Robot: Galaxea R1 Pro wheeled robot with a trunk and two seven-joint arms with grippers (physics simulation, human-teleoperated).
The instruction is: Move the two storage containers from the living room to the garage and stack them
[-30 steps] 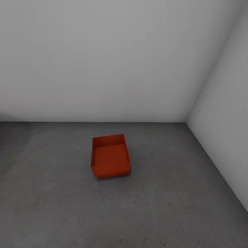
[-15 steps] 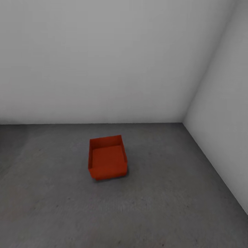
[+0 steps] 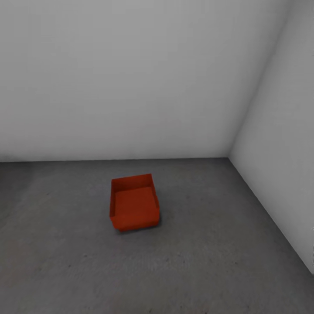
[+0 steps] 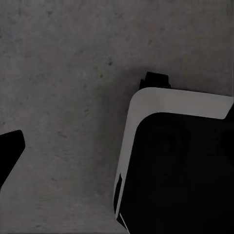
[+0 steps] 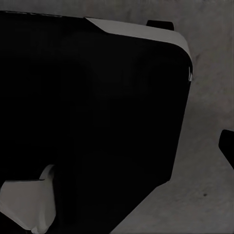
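— so, left gripper [image 4: 9, 152] first?
— just one dark fingertip poking in at the edge of the left wrist view. hanging over bare concrete, touching nothing. can't tell how wide the jaws stand, nor whether anything sits between them.
— and beside it?
— a big black body panel with a pale rounded rim, the robot's own base [image 4: 180, 165], close above the same mottled floor [image 4: 68, 63].
— right gripper [image 5: 228, 146]?
— much the same: a single dark tip at the frame's edge, over grey concrete. can't tell open from closed there either, and no hold on anything visible.
— around it?
— again the black base, with a strip of pale trim along one edge and a pale rounded part in a corner.
— now further out, from the head?
— one orange-red storage container [image 3: 133, 207], upright on the dark grey floor, open top up, looking empty. turned slightly askew to the back wall [image 3: 131, 87].
— touching a wall?
— no. apart from both, nearer the back wall than the side wall [image 3: 283, 152], left of the corner where the two white walls meet.
— near either gripper?
— can't tell from these views.
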